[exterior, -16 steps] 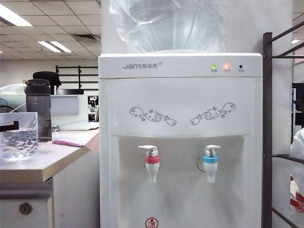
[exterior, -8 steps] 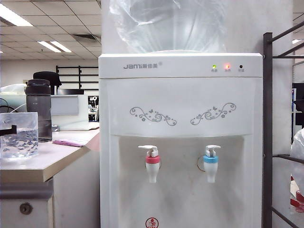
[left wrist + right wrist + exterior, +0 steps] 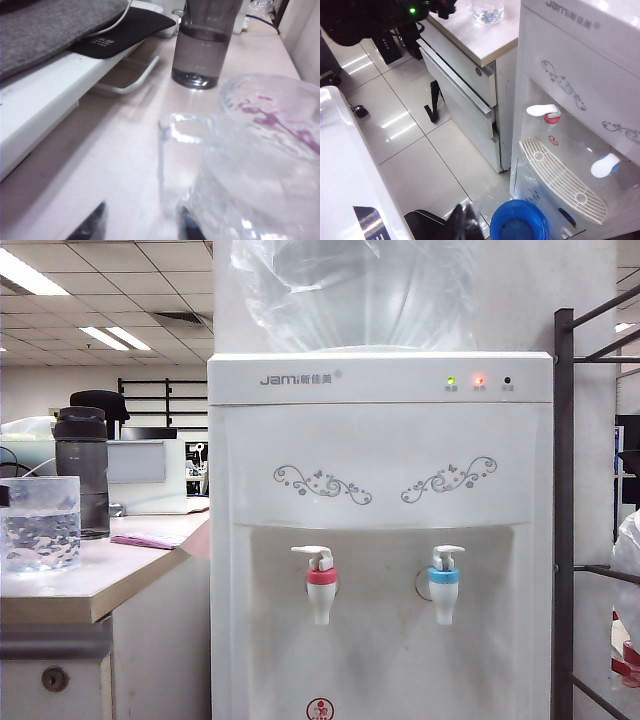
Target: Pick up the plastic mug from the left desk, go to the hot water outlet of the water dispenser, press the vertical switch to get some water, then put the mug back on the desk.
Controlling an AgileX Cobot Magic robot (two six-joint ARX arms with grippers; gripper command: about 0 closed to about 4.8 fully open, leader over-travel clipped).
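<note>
The plastic mug [image 3: 40,525], clear and dimpled with water in it, stands on the left desk [image 3: 110,575] near its left end. In the left wrist view the mug [image 3: 260,165] fills the near side, its handle [image 3: 170,150] pointing toward my left gripper [image 3: 140,227]. That gripper is open, both dark fingertips low over the desk [image 3: 115,150] and clear of the handle. My right gripper [image 3: 470,220] is shut and hangs above the floor, away from the water dispenser [image 3: 580,50]. The hot water outlet [image 3: 321,590] with its red collar carries the vertical switch [image 3: 314,556].
A dark grey bottle [image 3: 80,475] stands behind the mug. A blue-collared tap [image 3: 443,590] is right of the red one. A black metal rack [image 3: 565,520] flanks the dispenser. Below it are a white drip tray [image 3: 560,177] and a blue bucket [image 3: 520,222].
My left gripper has opened off the mug's handle and drawn back to the left, nearly out of the exterior view. The mug stays standing on the desk. The right arm has not moved.
</note>
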